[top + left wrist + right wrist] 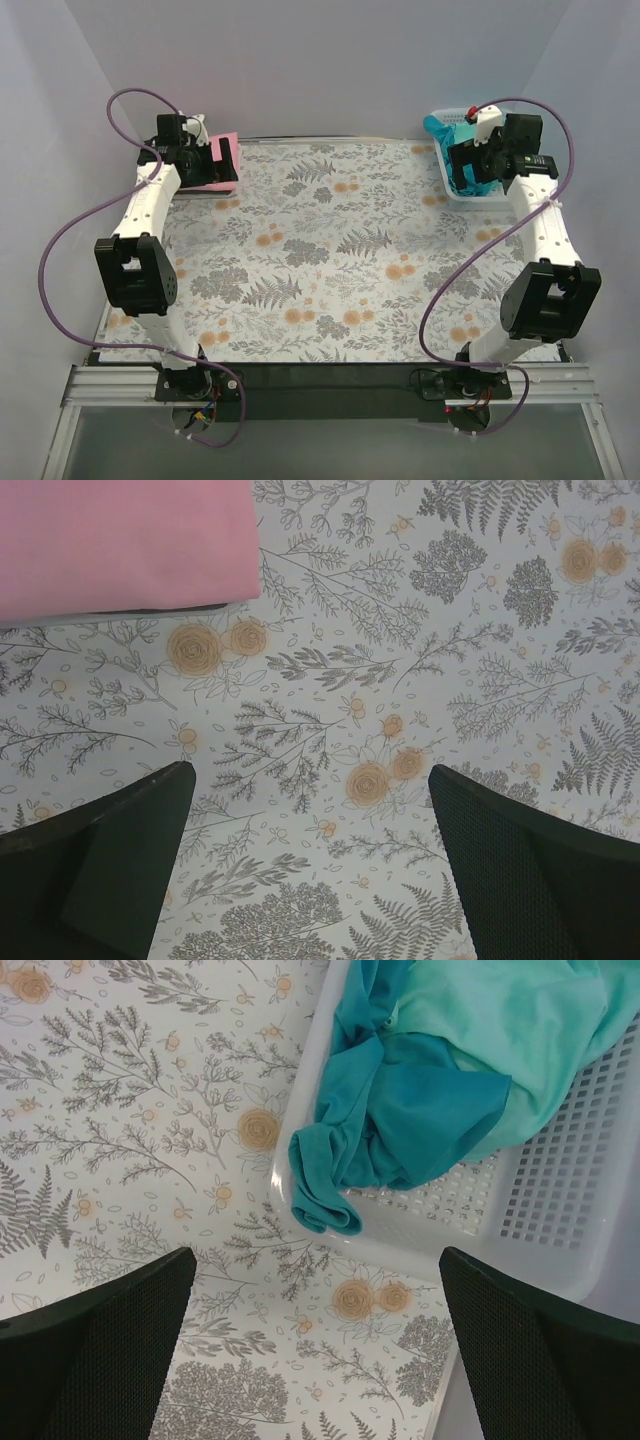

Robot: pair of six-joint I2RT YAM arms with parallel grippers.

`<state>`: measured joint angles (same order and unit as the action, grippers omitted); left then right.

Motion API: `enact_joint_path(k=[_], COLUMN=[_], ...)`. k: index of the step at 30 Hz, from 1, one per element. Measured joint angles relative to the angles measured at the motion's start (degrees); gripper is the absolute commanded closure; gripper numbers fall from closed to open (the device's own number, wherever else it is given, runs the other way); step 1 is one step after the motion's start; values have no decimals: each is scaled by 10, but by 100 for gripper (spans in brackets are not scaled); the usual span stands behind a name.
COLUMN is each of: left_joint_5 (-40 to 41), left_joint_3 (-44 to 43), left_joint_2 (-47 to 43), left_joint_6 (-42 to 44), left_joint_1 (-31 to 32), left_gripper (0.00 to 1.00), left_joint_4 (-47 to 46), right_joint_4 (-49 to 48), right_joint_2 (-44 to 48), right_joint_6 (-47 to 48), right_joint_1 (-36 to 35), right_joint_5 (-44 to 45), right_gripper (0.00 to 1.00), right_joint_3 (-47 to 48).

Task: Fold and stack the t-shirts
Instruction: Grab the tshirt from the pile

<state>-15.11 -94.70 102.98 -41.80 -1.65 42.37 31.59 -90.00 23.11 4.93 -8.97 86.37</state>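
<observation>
Left jaws: we see the left gripper (308, 770) spread wide and holding nothing, hanging over bare print just beside the pink shirt (120, 540).
Right jaws: the right gripper (317, 1252) is likewise released and empty, poised above a corner of the basket (540, 1200).
Pink shirt: it lies folded flat with square edges at the far left; we judge it to be the start of the stack.
Teal-blue shirt (400, 1110): it sits crumpled in the basket with one lobe spilling over the rim. We judge that lobe the easiest part to pinch.
Aqua-green shirt (510, 1020): it is bunched against the teal-blue one in the basket; we cannot tell which lies on top.
Surface: a grey floral table cover (450, 680) lies smooth and flat, and the basket stands at its far right.
Room: plain pale walls (330, 60) close three sides. A metal rail (330, 385) at the near edge carries both arm bases, and purple cables (60, 240) loop off the arms.
</observation>
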Motion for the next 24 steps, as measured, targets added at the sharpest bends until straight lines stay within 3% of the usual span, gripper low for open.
enact_joint_path(k=[6,15,22,24], left_joint_5=[7,-6,-3,-1], left_joint_3=[-33,-16,13,21], left_joint_2=[13,13,13,13], left_joint_6=[-3,-2,2,3], left_joint_1=[0,0,0,0], left_gripper=[2,2,2,2], left_joint_4=[-4,-7,-7,-6], right_joint_4=[0,-3,-3,-2], right_joint_2=[-87,-279,-346,-352], right_joint_6=[0,-7,-15,-18], right_joint_1=[10,22,22,22], right_joint_5=[10,49,51,52], right_gripper=[9,19,26,32], right_joint_3=[84,239,254,250])
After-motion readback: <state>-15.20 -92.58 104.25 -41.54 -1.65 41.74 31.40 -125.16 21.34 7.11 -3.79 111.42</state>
